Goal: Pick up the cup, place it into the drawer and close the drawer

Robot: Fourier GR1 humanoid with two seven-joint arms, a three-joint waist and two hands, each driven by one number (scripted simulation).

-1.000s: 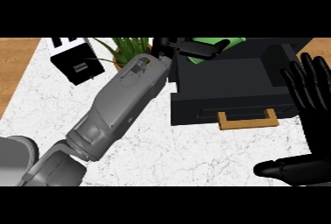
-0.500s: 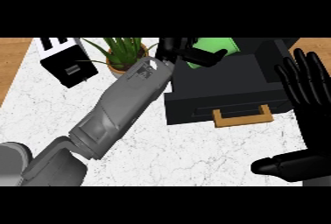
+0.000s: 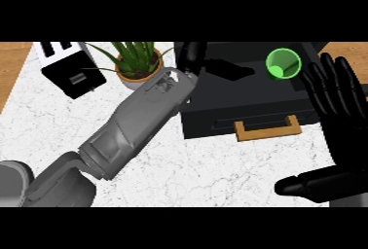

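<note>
The green cup [image 3: 283, 63] stands upright, mouth up, in the back right of the black drawer [image 3: 244, 104], whose front carries a wooden handle [image 3: 267, 130]. My left hand [image 3: 215, 65] lies over the drawer's back left, just left of the cup and apart from it, with its fingers spread and holding nothing. The grey left forearm [image 3: 137, 126] crosses the counter from the lower left. At the right edge my right hand [image 3: 338, 102] rests open with fingers up, beside the drawer's right side, its thumb [image 3: 313, 187] low over the counter.
A potted plant [image 3: 137, 63] stands just left of the drawer, under the left wrist. A black toaster [image 3: 72, 73] sits at the back left. The white marble counter [image 3: 208, 170] ends at wooden strips on the far left [image 3: 10, 73] and top right.
The left hand, which was curled over the cup, has come off it. The cup now stands free in the drawer, to the hand's right. The right hand has barely moved.
</note>
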